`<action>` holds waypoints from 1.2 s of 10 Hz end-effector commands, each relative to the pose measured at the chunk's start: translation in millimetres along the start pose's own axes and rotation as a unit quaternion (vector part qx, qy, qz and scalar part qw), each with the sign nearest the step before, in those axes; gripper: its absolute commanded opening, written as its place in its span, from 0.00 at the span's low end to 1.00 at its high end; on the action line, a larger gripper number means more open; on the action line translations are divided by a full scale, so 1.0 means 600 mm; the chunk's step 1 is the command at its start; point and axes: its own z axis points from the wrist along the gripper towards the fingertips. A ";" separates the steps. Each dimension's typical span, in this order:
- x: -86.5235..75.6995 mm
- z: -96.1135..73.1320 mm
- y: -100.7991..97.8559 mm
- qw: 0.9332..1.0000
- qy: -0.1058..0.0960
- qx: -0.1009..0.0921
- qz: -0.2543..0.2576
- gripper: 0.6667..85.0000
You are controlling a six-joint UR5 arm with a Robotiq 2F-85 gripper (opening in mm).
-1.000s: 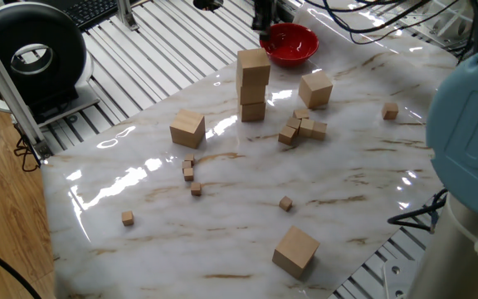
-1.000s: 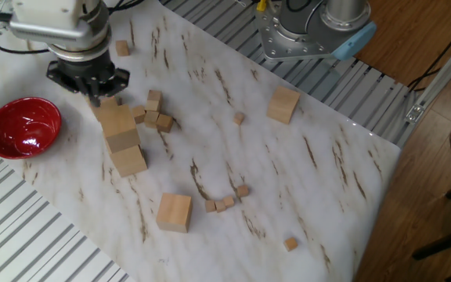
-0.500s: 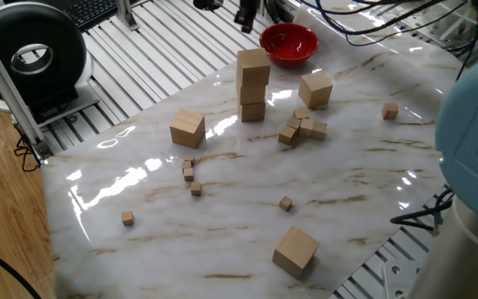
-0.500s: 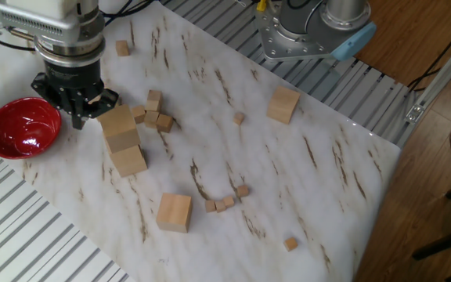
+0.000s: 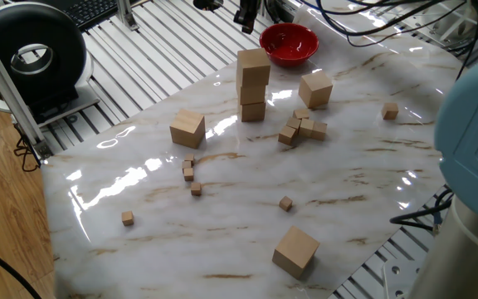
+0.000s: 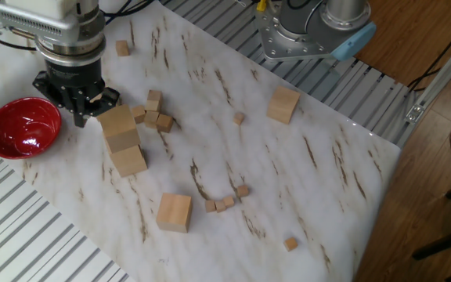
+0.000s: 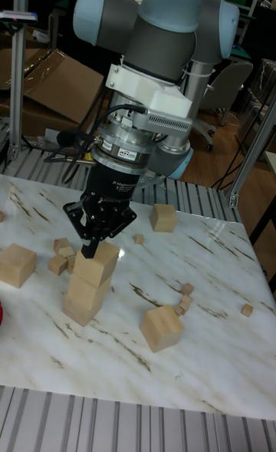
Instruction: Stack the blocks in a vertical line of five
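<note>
1. Hovering over the marbled worktop (image 5: pixel 222 178), fingers (image 7: pixel 86 231) closed and clamping nothing, with the gripper (image 6: pixel 79 112) hanging at the top of the stack (image 7: pixel 90 283) on its red bowl (image 6: pixel 22 127) side.

2. Standing three blocks high and slightly twisted, course upon course, on the bowl end of the worktop; needing two more, judging by the count, to reach five.

3. Picking out the nearest block (image 5: pixel 316 89) as the likely next pick: sitting flat, just beside the stack and close to the scattered tiny cubes (image 5: pixel 303 127), showing to the left of the stack (image 5: pixel 253 87) in the tall fixed view and mostly hidden behind the gripper in the other fixed view.

4. Lying well to the side of the fingers, by that reading, and so calling for a sidestep away from the stack and a descent.

5. Offering no long axis, being a cube, and so leaving only the squaring of the fingers to one pair of its side faces.

6. Waiting well apart: a second block (image 5: pixel 187 129) out in the middle of the worktop, and a third block (image 5: pixel 295 251) near the far edge by the robot's base, both much farther from the fingers than the first.

7. Risking, on any careless sidestep, a brush against the stack's top block (image 7: pixel 100 260), given how close the fingers are hanging to it.
</note>
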 end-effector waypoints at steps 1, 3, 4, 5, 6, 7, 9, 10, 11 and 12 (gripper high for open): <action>0.006 -0.002 0.011 1.000 0.006 -0.014 0.000 0.00; 0.004 -0.002 0.011 1.000 0.004 -0.014 0.000 0.00; 0.004 -0.002 0.015 1.000 0.003 -0.019 0.003 0.00; 0.004 -0.002 0.018 1.000 0.004 -0.023 0.006 0.00; 0.006 -0.002 0.021 1.000 0.006 -0.026 0.007 0.00; 0.007 -0.002 0.022 1.000 0.007 -0.027 0.009 0.00; 0.005 -0.002 0.017 1.000 0.004 -0.022 0.011 0.00; 0.016 -0.016 0.011 1.000 0.009 -0.016 0.009 0.00; 0.021 -0.022 -0.003 1.000 0.010 -0.015 -0.006 0.00; 0.025 -0.021 -0.023 1.000 0.009 -0.017 -0.019 0.00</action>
